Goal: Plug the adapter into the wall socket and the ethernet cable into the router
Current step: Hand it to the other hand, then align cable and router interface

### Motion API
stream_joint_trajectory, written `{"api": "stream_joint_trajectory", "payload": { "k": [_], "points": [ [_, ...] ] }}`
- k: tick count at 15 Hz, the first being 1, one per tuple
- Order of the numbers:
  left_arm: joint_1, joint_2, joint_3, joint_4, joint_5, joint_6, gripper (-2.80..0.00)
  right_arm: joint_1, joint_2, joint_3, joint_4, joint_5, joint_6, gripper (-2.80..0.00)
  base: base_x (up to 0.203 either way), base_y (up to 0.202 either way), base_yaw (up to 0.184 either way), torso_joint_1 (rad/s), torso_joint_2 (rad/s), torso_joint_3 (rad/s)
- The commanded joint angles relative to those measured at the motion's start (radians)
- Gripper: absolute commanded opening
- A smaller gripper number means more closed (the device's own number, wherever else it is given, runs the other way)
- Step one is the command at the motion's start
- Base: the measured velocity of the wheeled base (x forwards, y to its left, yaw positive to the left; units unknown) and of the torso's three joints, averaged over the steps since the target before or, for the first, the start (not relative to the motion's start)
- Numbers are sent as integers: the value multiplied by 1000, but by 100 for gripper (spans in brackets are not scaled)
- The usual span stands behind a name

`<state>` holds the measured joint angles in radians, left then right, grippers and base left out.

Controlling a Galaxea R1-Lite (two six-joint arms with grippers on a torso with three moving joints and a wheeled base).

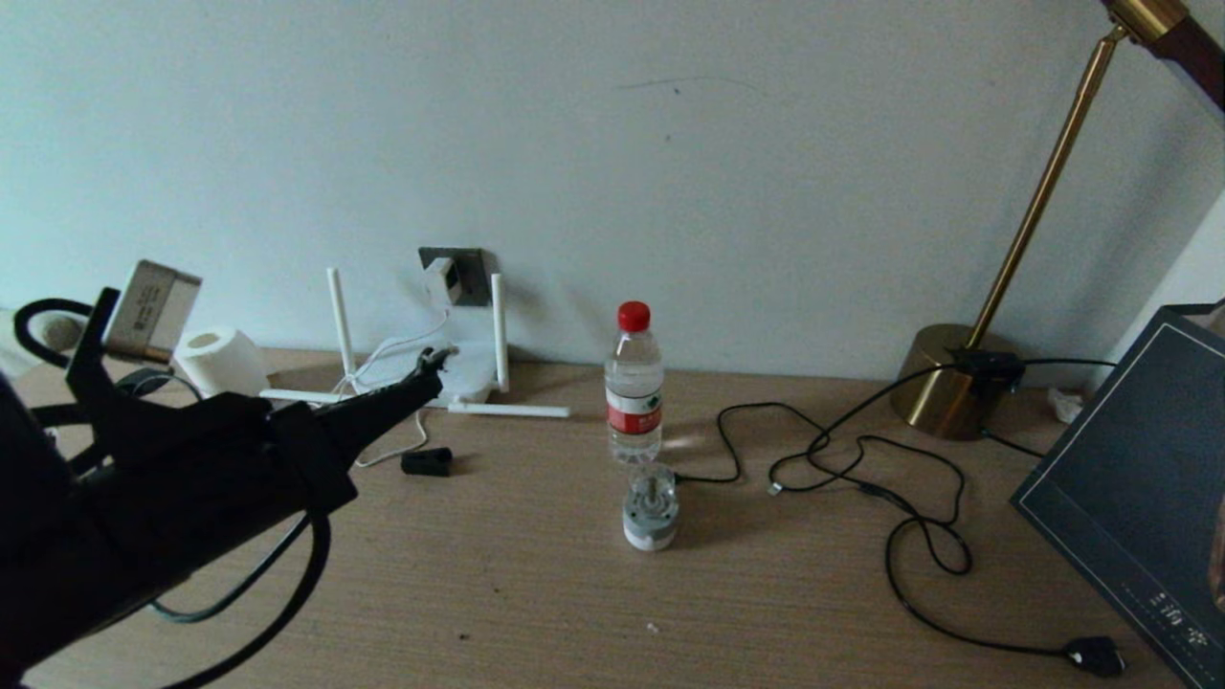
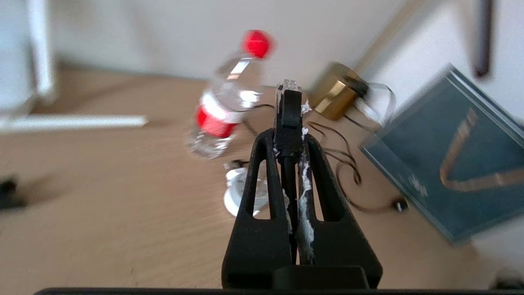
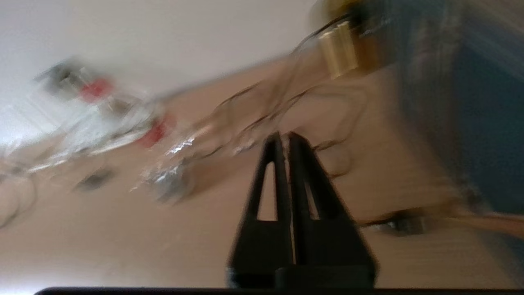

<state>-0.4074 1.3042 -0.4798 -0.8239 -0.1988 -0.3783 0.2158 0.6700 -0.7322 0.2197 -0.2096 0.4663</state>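
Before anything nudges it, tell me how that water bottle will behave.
The water bottle is tall on a narrow base, so a push up high would likely tip it. Round-bodied, it would probably roll once down. It looks thin clear plastic, likely denting if squeezed.

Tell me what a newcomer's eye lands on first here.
The left tool, shut on the ethernet cable, reaches toward the router at the wall. Above the router, the adapter sits in the wall socket. A red-capped water bottle stands mid-table.
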Motion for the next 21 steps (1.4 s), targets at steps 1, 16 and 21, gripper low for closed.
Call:
{"api": "stream_joint_trajectory", "payload": {
  "k": [1,16,21],
  "points": [
    [3,26,7,5,40,-12,-280,-104,-113,18,4,-2,-61,-280,0,0,0,0,0,0],
    [252,536,-24,-111,173,123,-280,-147,-405,734,-264,241,-574,-280,0,0,0,0,0,0],
    [260,624,-50,-175,174,154,-280,-195,-572,731,-217,236,-605,-280,0,0,0,0,0,0]
  ]
}}
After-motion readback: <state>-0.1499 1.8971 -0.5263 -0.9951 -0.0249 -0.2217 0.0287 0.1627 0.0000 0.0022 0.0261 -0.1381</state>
